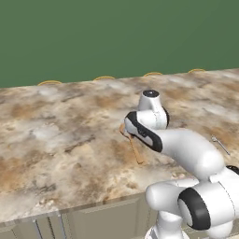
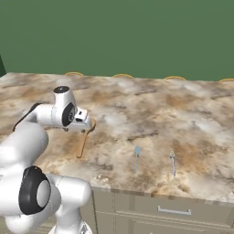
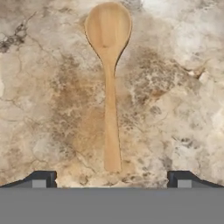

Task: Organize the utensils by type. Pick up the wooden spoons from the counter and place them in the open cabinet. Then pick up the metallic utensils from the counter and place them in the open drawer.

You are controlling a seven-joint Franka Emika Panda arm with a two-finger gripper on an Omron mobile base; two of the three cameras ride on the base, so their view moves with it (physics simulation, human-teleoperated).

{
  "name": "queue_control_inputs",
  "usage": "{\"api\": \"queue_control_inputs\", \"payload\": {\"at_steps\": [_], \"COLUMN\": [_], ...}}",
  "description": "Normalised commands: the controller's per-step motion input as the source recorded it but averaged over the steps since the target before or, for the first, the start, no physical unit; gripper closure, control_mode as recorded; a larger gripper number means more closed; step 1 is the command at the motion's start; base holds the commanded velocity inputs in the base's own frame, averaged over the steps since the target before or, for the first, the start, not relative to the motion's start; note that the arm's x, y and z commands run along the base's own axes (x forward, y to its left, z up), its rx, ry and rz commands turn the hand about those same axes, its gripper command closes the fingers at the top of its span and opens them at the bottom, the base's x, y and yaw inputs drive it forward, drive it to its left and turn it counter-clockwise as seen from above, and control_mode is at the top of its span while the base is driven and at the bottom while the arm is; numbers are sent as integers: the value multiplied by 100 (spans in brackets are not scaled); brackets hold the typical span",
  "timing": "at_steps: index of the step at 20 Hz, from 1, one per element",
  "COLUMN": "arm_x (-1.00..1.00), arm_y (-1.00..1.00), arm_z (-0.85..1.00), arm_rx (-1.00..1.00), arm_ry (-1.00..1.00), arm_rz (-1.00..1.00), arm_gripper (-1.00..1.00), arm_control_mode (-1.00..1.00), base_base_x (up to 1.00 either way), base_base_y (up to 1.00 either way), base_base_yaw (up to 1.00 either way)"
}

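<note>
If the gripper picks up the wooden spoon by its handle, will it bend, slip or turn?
The wooden spoon looks like one solid piece, so probably stiff, not floppy. Its handle is slim and smooth, so it may slip or pivot between the fingertips. The round bowl is wider than the handle; gripped far from it, that end would likely droop.

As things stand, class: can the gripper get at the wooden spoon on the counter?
Probably yes. The gripper hangs over the wooden spoon with jaws open, and nothing lies between them; the counter beside the handle is bare.
</note>
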Motion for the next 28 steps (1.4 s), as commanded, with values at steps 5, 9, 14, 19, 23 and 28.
{"api": "queue_control_inputs", "payload": {"at_steps": [5,9,14,19,23,28], "arm_x": [61,59,53,43,16,0], "arm_y": [0,0,0,2,3,4], "arm_z": [-39,-44,-49,-44,-31,-27], "arm_rx": [0,0,0,0,0,-1], "arm_ry": [0,3,9,9,2,0], "arm_rz": [0,0,0,0,0,0], "arm_gripper": [-100,-100,-100,-100,-100,-100], "arm_control_mode": [-100,-100,-100,-100,-100,-100], "base_base_x": [0,0,0,0,0,0], "base_base_y": [0,0,0,0,0,0], "base_base_yaw": [0,0,0,0,0,0]}}
